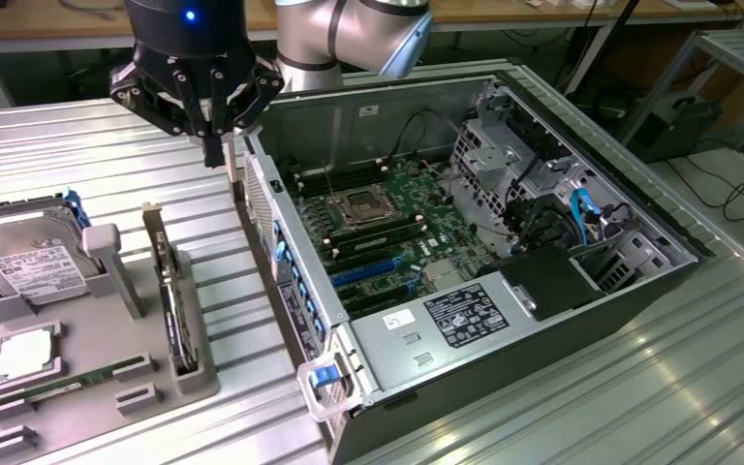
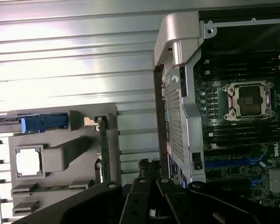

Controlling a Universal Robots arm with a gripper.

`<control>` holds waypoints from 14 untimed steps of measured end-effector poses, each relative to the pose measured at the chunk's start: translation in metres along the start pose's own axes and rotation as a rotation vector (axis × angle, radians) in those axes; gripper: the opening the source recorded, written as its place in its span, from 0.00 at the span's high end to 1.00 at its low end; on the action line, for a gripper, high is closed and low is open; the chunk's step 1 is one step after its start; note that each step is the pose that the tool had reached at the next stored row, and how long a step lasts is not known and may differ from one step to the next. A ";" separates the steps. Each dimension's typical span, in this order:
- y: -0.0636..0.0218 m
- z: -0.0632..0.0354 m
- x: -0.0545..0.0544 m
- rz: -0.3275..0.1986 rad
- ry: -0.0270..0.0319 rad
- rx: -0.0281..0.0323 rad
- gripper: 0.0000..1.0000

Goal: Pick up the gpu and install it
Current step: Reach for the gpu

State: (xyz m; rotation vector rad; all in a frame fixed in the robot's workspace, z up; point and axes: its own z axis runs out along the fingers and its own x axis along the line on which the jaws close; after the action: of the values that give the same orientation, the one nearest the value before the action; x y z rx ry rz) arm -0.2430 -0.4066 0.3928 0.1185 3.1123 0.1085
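Pincer point(image 1: 213, 155) clenched, empty, hovering beside case point(image 1: 476, 242). Gpu point(image 1: 171, 300) stands on edge in tray point(image 1: 88, 334), below pincer, apart. Best approach, I judge: release first, square to card's top edge, descend straight.

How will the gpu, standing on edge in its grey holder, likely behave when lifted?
The gpu is a thin flat card, so probably stiff and fairly light. Standing on edge in the grey holder, it may tip if nudged sideways. Its bare board edge looks delicate, so a hard squeeze could harm it.
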 end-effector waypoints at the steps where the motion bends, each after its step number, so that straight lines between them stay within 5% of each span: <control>1: -0.0002 0.0000 0.001 0.000 0.0000 0.0000 0.89; 14: -0.0035 -0.0005 0.014 0.000 0.0000 0.0000 0.89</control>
State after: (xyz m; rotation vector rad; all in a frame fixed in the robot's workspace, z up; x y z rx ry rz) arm -0.2570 -0.4091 0.3928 0.1186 3.1123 0.1084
